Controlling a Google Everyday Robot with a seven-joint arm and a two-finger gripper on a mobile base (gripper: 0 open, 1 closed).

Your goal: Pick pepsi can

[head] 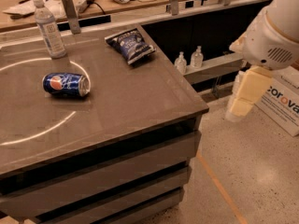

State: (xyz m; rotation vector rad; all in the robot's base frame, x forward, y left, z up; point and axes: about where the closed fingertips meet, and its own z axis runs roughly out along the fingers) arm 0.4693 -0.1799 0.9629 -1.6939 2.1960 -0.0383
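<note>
The pepsi can (66,84) is blue with a red-white-blue round logo. It lies on its side on the left part of the grey table top (140,101), with its silver end facing right. My gripper (239,108) hangs from the white arm (273,36) at the right edge of the view. It is off the table, out past the table's right corner and above the floor, far to the right of the can. It holds nothing.
A clear water bottle (49,28) stands at the back left of the table. A dark blue chip bag (130,45) lies at the back middle. Two small bottles (188,59) stand on a ledge behind the table. A cardboard box (282,107) sits on the floor at right.
</note>
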